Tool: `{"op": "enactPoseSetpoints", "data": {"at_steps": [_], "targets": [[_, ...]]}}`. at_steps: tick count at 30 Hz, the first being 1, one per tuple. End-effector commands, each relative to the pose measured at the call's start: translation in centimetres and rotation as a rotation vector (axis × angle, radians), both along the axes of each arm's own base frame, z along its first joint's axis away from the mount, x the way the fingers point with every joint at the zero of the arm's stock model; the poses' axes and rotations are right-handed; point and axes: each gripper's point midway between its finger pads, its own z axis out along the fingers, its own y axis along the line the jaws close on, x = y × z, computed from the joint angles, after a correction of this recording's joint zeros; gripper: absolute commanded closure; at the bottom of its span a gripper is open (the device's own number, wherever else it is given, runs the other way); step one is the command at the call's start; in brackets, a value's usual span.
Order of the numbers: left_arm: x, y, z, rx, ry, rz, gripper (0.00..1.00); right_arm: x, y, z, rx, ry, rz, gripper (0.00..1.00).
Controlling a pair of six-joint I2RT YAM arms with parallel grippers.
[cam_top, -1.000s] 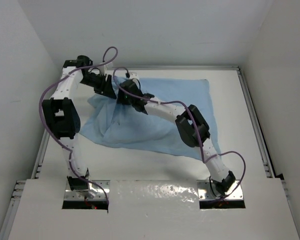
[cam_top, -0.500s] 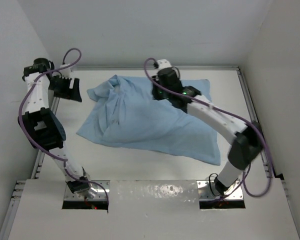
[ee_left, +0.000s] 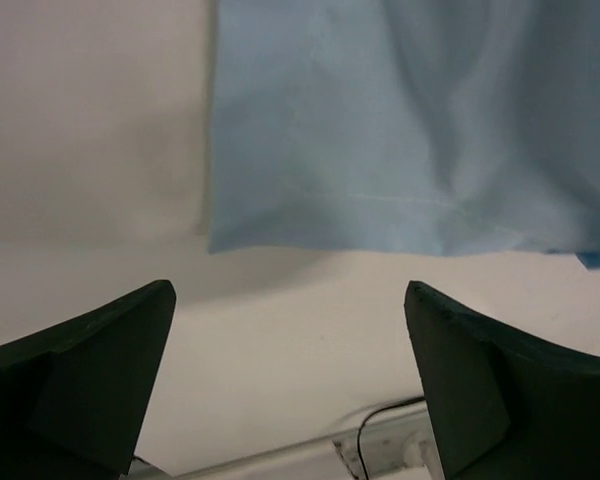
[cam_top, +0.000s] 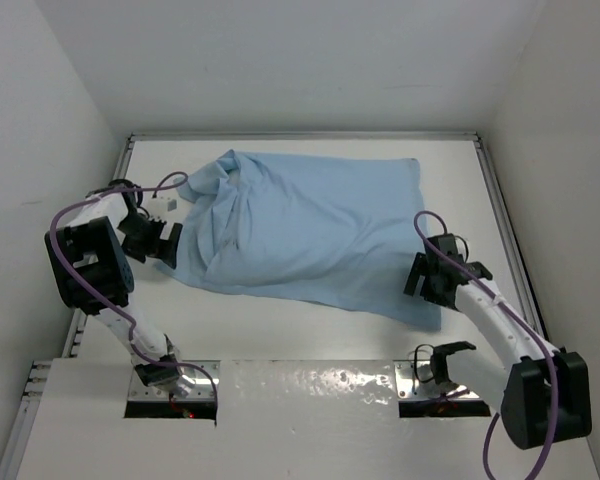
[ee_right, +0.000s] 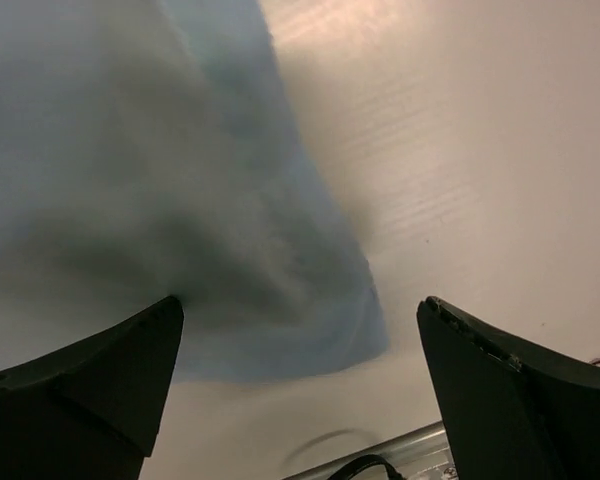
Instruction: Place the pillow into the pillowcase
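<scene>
Well, left gripper [cam_top: 158, 243] and right gripper [cam_top: 435, 276] gaped empty beside the pillowcase [cam_top: 310, 230] (plump-looking); any next pinch wanted its hem, squarely.

The pillowcase [cam_top: 310, 230] is plain light blue; the table [cam_top: 452, 190] white.

The right claw [ee_right: 300, 305] has its two dark fingers [ee_right: 90, 390] spread wide, with nothing gripped between them. Ahead of the claw, mostly toward the left-hand finger, lies the light blue pillowcase [ee_right: 130, 180], puffed up and blurred. Its rounded corner ends just ahead of the gap. Bare white counter [ee_right: 460, 150] lies ahead of the right-hand finger.
</scene>
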Motion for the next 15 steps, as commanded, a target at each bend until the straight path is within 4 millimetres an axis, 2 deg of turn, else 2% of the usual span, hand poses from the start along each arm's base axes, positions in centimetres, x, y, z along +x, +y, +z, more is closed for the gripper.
{"op": "enactPoseSetpoints", "data": {"at_steps": [1, 3, 5, 6, 9, 11, 13, 14, 15], "targets": [[3.3, 0.4, 0.3, 0.016, -0.144, 0.012, 0.02, 0.4, -0.4, -1.0, 0.048, -0.072, -0.121, 0.01], [2.2, 0.4, -1.2, 0.022, -0.099, 0.02, 0.02, -1.0, -1.0, -3.2, 0.044, -0.053, -0.174, 0.01], [2.2, 0.4, -2.5, 0.019, -0.095, 0.029, 0.02, -1.2, -1.1, -4.2, 0.064, -0.063, -0.228, 0.01], [2.1, -0.2, -3.3, -0.003, -0.086, 0.023, 0.02, -1.1, -1.0, -4.4, 0.075, -0.066, -0.238, 0.01], [2.4, -1.8, -3.9, -0.079, -0.073, 0.007, 0.05, -1.4, -1.1, -4.9, 0.074, -0.058, -0.28, 0.04], [2.5, -2.8, -4.4, -0.094, -0.055, -0.021, 0.1, -1.8, -1.1, -5.2, 0.079, -0.045, -0.304, 0.12], [2.3, -3.4, -4.7, -0.106, -0.035, -0.04, 0.23, -2.1, -0.8, -5.7, 0.103, -0.043, -0.312, 0.25], [2.0, -3.7, -5.1, -0.124, -0.012, -0.044, 0.31, -1.9, -0.4, -5.6, 0.126, -0.061, -0.311, 0.49], [1.4, -4.1, -4.9, -0.152, 0.016, -0.056, 0.77, -1.8, -0.3, -5.6, 0.138, -0.068, -0.31, 0.66]]}}
